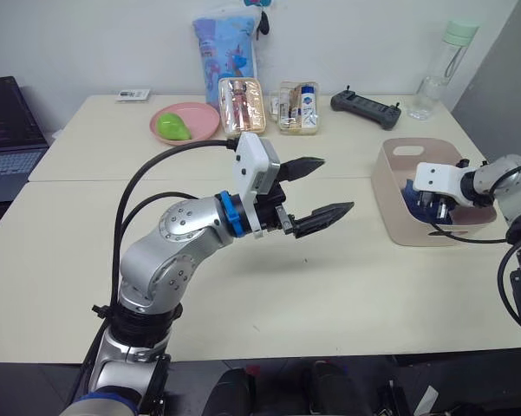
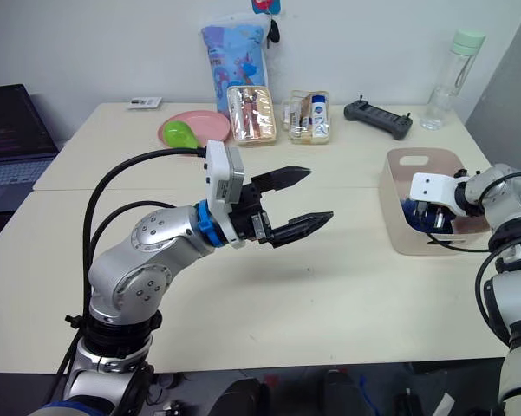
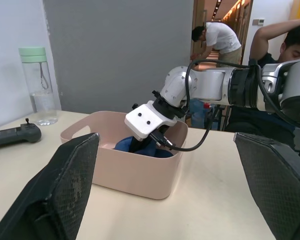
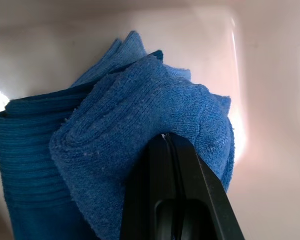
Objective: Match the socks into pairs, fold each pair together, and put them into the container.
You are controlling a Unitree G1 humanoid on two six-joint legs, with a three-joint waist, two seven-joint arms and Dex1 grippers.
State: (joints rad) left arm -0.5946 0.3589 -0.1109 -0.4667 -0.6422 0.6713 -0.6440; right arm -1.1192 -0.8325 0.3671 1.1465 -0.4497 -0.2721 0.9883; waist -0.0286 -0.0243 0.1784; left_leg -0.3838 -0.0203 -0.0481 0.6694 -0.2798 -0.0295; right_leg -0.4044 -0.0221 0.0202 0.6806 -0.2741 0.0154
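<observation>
My right tool (image 1: pixel 437 208) is down inside the pink tub (image 1: pixel 390 204) at the right side of the table (image 1: pixel 87 251), because that is where the folded pair belongs. In the right wrist view its fingers (image 4: pixel 177 195) are pressed together against a bundle of medium-blue socks (image 4: pixel 125 150), the knit bunched around the tips. I judge they are pinching a fold of the bundle, so that the pair stays together as it goes in. The bundle sits against the tub's pale inner wall (image 4: pixel 269 100), low in the tub, so I judge the placing is nearly done and only the letting go is left.

My left tool (image 1: pixel 323 186) hangs over the middle of the table with its fingers spread wide and nothing between them. It is held well apart from the tub, I think to leave the right arm room. In its wrist view blue cloth shows inside the tub under my right tool.
</observation>
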